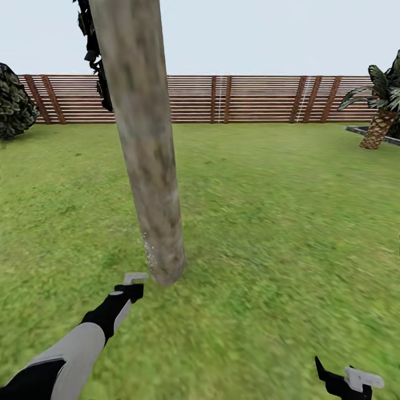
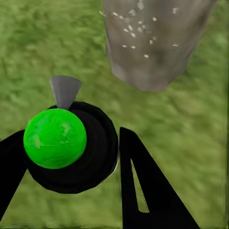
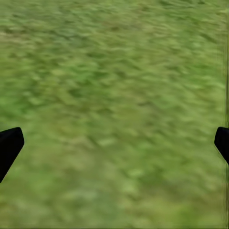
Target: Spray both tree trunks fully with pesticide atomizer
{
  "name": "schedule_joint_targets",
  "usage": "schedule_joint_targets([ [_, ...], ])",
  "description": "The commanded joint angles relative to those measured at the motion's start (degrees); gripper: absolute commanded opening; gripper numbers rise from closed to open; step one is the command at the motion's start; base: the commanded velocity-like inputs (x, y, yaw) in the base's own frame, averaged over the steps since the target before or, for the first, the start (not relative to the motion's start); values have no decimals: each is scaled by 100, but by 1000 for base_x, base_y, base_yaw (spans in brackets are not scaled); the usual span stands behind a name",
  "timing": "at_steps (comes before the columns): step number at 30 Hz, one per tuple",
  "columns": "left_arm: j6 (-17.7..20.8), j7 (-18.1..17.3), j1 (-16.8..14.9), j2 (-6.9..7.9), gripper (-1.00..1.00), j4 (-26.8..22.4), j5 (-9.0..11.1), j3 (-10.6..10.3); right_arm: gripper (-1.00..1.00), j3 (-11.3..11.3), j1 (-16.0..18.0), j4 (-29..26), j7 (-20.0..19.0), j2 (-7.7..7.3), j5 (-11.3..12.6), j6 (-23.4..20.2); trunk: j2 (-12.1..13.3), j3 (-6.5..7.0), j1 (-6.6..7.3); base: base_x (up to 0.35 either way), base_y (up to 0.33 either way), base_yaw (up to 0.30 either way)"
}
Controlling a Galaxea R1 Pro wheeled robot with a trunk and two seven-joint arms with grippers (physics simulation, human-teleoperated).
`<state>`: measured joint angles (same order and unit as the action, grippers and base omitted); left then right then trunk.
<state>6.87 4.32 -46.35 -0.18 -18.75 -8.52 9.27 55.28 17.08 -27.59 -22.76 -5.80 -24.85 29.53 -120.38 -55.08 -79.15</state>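
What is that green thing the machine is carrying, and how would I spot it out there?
Find the thick grey-brown tree trunk rising from the lawn before the slatted fence. At its foot, the left gripper holds the pesticide atomizer: a black round body with a glossy bright-green ball and a grey nozzle. Nothing else nearby is that vivid green.

a garden; grass lawn [image 1: 278,222]; slatted wooden fence [image 1: 250,99]; tree trunk [image 1: 144,139]

Pesticide atomizer [image 2: 67,150]: black round body, bright green ball top, grey nozzle aimed at the trunk, held between the left tool's [image 2: 71,191] fingers.
Tree trunk [image 1: 145,144]: thick mottled grey-brown column rising from the grass floor [image 1: 266,222].
Pesticide [image 2: 138,28]: white specks scattered near the trunk's base.
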Motion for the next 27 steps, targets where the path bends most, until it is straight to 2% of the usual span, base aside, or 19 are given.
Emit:
schedule_joint_targets([
  [1, 33, 61, 6, -45, -100, -14, -1, -2, 100, 0, 0, 4, 3, 0, -1, 0, 0, 0, 0, -93, -266, 24],
  [3, 19, 119, 96, -185, -100, -25, -11, -17, 100, 0, 1, 7, 7, 0, -2, 0, 0, 0, 0, -97, -266, 7],
  [5, 14, 96, 146, -210, -100, -62, -7, -23, 100, 0, 3, 8, 8, 0, -2, 0, 0, 0, 0, -100, -266, 2],
  [11, 8, 70, 170, -203, -100, -92, -1, -25, 100, 0, 3, 8, 8, -9, -2, 0, 0, 0, 0, -43, -266, 0],
  [16, 9, 78, 170, -193, -100, -96, -1, -21, 100, 0, 3, 8, 0, -5, -2, 0, 0, 0, 0, 119, -266, 8],
  [22, 15, 92, 170, -205, -100, -70, 0, -28, 100, 0, 2, 4, 0, 8, -2, 0, 0, 0, 0, 134, -245, 244],
  [27, 38, 117, 171, -220, -100, -44, 0, -29, 100, 0, 1, 3, 0, 7, -2, 0, 0, 0, 0, -108, -200, 239],
])
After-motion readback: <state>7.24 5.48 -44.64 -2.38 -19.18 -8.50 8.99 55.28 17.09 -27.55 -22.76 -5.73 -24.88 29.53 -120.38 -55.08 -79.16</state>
